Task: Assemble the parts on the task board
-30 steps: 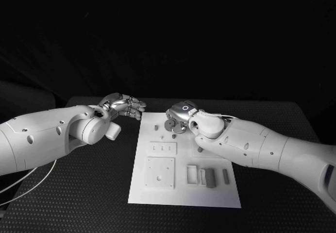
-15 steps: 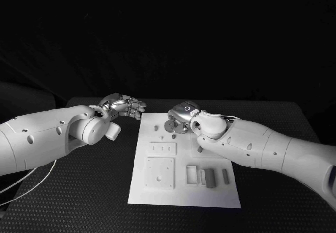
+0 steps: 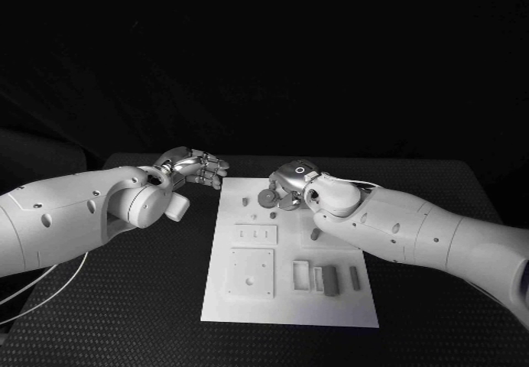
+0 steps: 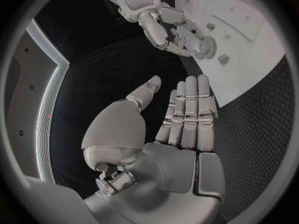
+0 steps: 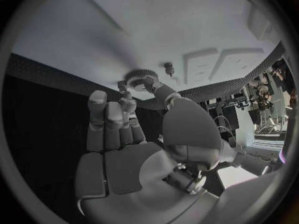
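Task board (image 3: 289, 306): white plate lying flat on the black desk (image 3: 132, 321). Right robot hand (image 3: 289, 182) is reaching over the board's far end, fingers touching a round gear (image 3: 267, 199). Left robot hand (image 3: 199, 167) is hovering beside the board's far left corner, fingers slightly bent, holding nothing.

White task board (image 3: 289, 306) — black table (image 3: 144, 306)

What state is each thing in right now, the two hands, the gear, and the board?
Left hand: partly open, fingers slightly bent, holding nothing, beside the board.
Right hand: fingertips on the gear at the board's far end.
Gear: on the board under the right hand; cannot tell if seated.
Board: flat on the table, grey parts lying on its near right surface.
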Motion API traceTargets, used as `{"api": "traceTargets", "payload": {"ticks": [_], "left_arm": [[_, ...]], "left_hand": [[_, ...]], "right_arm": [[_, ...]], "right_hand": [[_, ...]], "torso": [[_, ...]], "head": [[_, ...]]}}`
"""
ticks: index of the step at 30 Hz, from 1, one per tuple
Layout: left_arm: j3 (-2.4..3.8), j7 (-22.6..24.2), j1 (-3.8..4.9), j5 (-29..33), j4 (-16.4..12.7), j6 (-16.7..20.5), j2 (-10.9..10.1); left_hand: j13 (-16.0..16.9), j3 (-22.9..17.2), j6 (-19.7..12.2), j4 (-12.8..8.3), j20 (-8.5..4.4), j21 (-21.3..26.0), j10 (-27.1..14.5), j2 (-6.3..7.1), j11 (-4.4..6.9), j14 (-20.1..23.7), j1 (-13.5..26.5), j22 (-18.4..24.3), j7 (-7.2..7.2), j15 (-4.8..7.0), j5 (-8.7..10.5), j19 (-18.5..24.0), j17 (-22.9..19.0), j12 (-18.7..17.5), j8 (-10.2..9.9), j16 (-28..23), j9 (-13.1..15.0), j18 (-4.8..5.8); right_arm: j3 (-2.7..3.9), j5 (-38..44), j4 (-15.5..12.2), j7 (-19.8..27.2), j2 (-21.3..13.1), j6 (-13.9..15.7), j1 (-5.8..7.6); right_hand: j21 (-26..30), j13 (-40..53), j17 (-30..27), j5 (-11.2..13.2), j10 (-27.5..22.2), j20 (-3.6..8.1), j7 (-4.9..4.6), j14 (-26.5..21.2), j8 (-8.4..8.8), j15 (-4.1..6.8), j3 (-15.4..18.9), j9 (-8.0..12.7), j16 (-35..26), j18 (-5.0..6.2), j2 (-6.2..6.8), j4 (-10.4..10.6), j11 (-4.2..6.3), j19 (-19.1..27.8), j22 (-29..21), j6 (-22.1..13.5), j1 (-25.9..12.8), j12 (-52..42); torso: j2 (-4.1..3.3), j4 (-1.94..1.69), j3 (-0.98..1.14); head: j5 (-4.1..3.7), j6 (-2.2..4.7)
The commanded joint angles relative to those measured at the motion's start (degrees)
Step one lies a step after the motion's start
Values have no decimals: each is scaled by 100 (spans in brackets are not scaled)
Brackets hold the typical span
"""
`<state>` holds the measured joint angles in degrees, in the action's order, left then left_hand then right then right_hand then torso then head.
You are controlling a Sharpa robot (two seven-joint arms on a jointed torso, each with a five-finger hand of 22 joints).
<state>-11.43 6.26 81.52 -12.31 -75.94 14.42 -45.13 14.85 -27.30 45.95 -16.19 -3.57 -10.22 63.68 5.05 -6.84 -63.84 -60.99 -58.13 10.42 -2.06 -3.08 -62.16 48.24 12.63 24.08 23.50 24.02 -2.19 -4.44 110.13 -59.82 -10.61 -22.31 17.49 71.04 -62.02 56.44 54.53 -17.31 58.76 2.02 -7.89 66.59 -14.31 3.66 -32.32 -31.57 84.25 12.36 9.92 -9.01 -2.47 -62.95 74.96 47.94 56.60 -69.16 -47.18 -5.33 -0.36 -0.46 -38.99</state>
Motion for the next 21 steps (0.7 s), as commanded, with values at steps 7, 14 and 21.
{"api": "traceTargets", "payload": {"ticks": [7, 14, 21], "left_arm": [[3, 47, 6, -6, -15, -73, -17], [4, 62, 7, -6, -17, -57, -113], [4, 64, 7, -7, 45, -71, -133]], "left_hand": [[8, 24, -18, 1, -16, 35, -33, -30, -1, -1, 52, -8, 17, 10, 6, -7, 11, -40, -36, -28, 9, -67], [9, 25, -19, 0, -16, 37, -33, -27, -1, -2, 53, -9, 18, 10, 6, -7, 13, -42, -37, -30, 10, -67], [13, 25, -14, -4, -17, 40, -28, -24, 1, -3, 50, -11, 16, 10, 6, -8, 16, -41, -35, -32, 13, -68]], "right_arm": [[4, -253, -315, 15, -366, 292, 2], [201, -748, -1080, 220, -991, 563, 87], [306, -1148, -1570, 515, -1606, 648, 208]], "right_hand": [[25, -9, 23, -1, -17, 35, -131, 18, 14, -38, -14, 21, -13, 264, -8, 78, -29, -3, 83, -34, -79, -6], [15, -16, -1, 0, -5, 57, -129, 18, 25, -32, -32, 41, -13, 264, 10, 21, -24, -16, 88, -33, 1, -16], [108, -328, -119, 1, -54, 20, -121, -62, 25, -19, -33, 52, -227, 264, -42, -187, -15, 89, 65, -10, 141, 334]], "torso": [[5, 2, -6], [8, 47, 6], [29, 132, 40]], "head": [[-15, 16], [-14, 60], [22, 109]]}}
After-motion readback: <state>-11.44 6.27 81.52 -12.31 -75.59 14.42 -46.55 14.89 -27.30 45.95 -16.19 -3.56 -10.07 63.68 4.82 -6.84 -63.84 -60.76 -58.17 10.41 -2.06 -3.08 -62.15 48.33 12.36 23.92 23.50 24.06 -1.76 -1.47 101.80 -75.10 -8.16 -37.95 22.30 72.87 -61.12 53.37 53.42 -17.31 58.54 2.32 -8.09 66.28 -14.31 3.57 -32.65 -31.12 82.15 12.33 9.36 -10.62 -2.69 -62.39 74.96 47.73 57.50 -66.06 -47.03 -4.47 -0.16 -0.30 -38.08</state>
